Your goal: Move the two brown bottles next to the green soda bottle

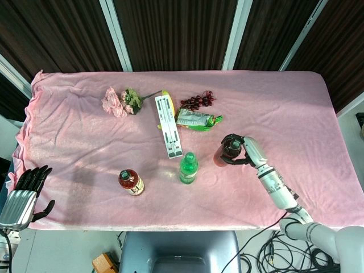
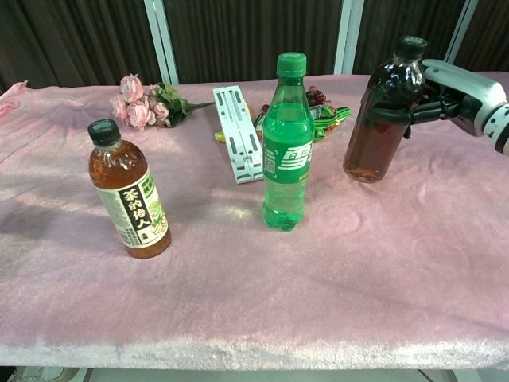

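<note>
The green soda bottle point(image 1: 188, 168) point(image 2: 287, 143) stands upright near the table's front middle. My right hand point(image 1: 245, 149) point(image 2: 453, 91) grips a dark brown bottle point(image 1: 227, 151) point(image 2: 382, 111) near its neck, lifted slightly off the cloth and tilted, to the right of the green bottle. A second brown bottle point(image 1: 130, 182) point(image 2: 129, 191), with a tea label, stands to the left of the green one. My left hand point(image 1: 25, 193) hangs with nothing in it over the table's front left corner, its fingers held together.
Pink cloth point(image 1: 85, 142) covers the table. Behind the green bottle lie a white folding stand point(image 1: 168, 126) point(image 2: 238, 131), a green snack packet point(image 1: 196, 119), dark grapes point(image 1: 196, 101) and pink flowers point(image 1: 118, 102) point(image 2: 147, 103).
</note>
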Available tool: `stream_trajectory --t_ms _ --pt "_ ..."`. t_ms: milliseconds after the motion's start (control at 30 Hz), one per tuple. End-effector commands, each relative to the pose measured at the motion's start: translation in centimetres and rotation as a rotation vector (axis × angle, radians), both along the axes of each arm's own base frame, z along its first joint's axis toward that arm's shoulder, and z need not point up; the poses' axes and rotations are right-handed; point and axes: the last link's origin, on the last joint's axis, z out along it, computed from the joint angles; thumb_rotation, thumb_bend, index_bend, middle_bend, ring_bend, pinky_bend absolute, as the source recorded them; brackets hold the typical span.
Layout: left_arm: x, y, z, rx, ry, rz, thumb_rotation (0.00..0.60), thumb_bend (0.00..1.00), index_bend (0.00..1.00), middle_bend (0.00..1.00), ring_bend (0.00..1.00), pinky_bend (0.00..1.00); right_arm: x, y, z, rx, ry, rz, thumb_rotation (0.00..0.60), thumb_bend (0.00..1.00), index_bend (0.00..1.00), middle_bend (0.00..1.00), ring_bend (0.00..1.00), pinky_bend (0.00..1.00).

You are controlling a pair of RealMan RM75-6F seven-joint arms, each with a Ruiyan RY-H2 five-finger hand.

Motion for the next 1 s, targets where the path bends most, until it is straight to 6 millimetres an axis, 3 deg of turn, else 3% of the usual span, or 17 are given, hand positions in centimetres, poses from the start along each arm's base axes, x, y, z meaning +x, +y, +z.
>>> stream_trajectory --t_ms 33,400,1000 --pt "0.0 0.0 0.0 0.000 -0.001 0.000 0.600 0.35 0.00 0.04 0.01 0.06 1.0 1.4 -0.4 0.021 0.025 0.049 0.600 0.35 0.94 0.69 0.71 0.78" --pt "-0.1 -0.2 0.1 0.000 -0.002 0.002 0.600 0.35 0.00 0.04 0.01 0.06 1.9 1.8 -2.8 0.070 0.004 0.038 0.600 0.35 0.94 0.69 0.71 0.78" --pt "0.0 -0.2 -0.2 -0.012 0.004 -0.002 0.600 0.35 0.00 0.04 0.01 0.06 1.5 2.4 -4.6 0.113 -0.026 0.021 0.600 0.35 0.94 0.69 0.71 0.78"
